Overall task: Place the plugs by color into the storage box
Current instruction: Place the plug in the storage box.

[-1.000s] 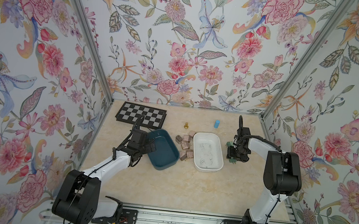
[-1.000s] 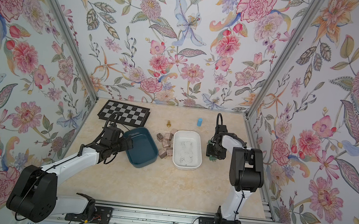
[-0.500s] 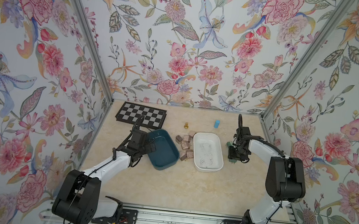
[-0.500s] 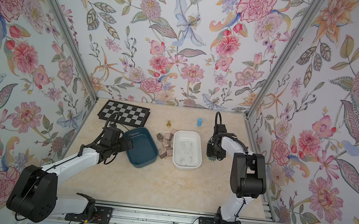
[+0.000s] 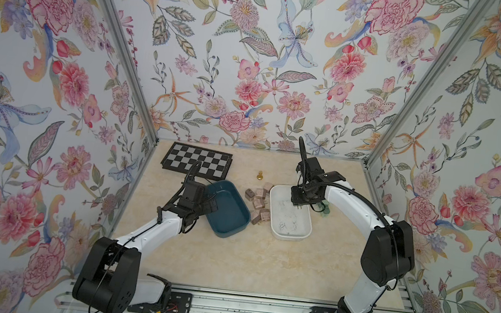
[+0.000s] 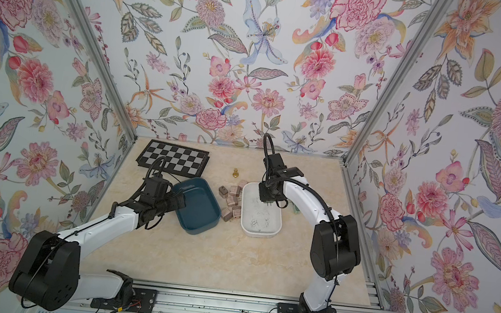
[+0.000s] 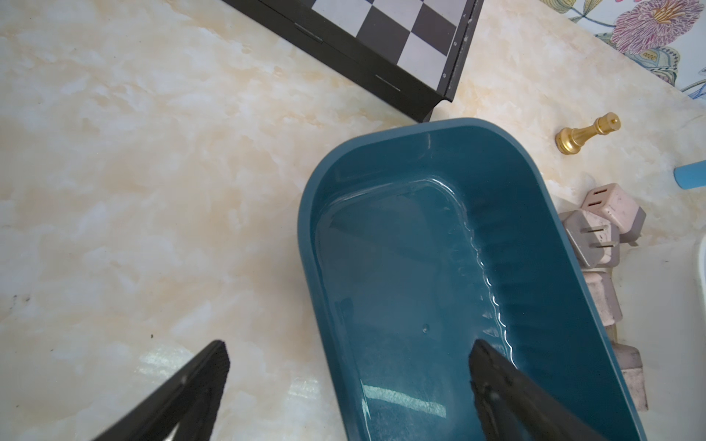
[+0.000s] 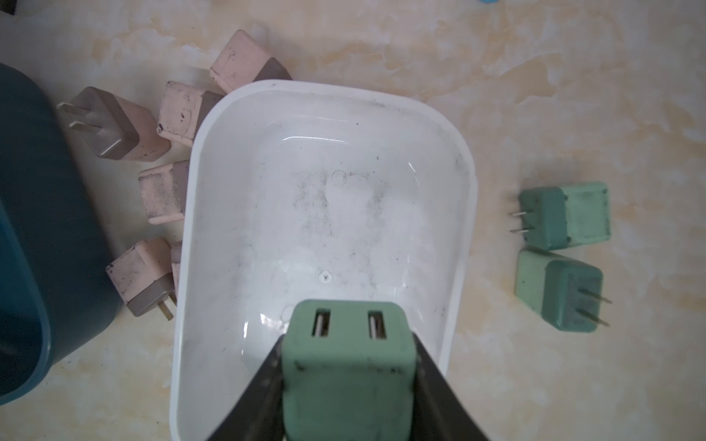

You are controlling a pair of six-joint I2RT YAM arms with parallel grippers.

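Green is the colour on the move: one green plug (image 8: 347, 366) sits in the right pincer (image 8: 347, 345), the jaws clamped on its two sides and its slotted face turned toward the wrist camera. A second ago that pincer was low at the right of the white box (image 5: 286, 221) in both top views, narrowing among the plugs there. It has since lifted and swung left, and now hangs over the upper right part of that box. The pick looks finished and the carry nearly so. A release here would make white the green colour's box and leave the teal box (image 7: 420, 267) for pink. Both boxes are empty, the white one showing only dark scuffs on its floor. The other two green plugs (image 8: 565, 215) lie on the worktop (image 5: 231, 263) just right of the white box, close together. The pink plugs (image 5: 258, 202) crowd the gap at centre frame between the boxes, some against the white box's left wall. The left pincer (image 7: 348, 345) stands wide apart and holds nothing, one finger inside the teal box and the other outside it. Whether it touches the wall I cannot tell.
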